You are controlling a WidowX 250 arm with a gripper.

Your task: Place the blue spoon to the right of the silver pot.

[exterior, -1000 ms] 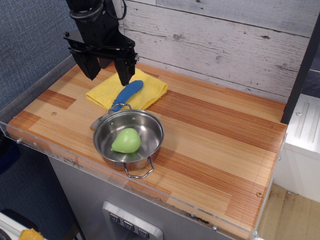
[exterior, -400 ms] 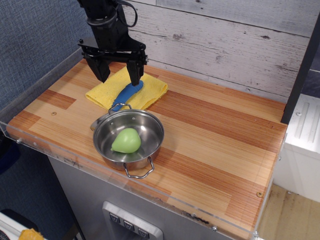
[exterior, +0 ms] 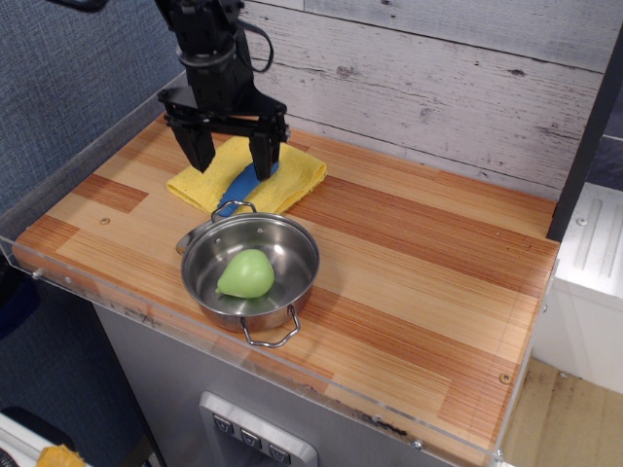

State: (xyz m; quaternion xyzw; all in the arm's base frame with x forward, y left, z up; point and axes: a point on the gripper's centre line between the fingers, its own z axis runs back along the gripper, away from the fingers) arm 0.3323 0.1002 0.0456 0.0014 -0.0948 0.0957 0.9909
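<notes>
The blue spoon [exterior: 238, 187] lies on a yellow cloth [exterior: 292, 173] at the back left, its blue handle partly hidden by my gripper; its metal bowl end pokes out by the pot's far-left rim. The silver pot [exterior: 288, 255] stands in front of the cloth with a green pear-shaped object [exterior: 245, 275] inside. My gripper [exterior: 232, 162] is open, low over the cloth, one finger on each side of the spoon's handle.
A clear plastic rim [exterior: 58, 284] runs along the front and right edges of the wooden table [exterior: 419, 282]. A whitewashed plank wall [exterior: 438, 88] stands behind. A white unit [exterior: 592, 263] stands at the right.
My gripper has moved right and down, from above the cloth's left corner to straddling the spoon's handle. It stays open. Spoon, pot and cloth have not moved.
</notes>
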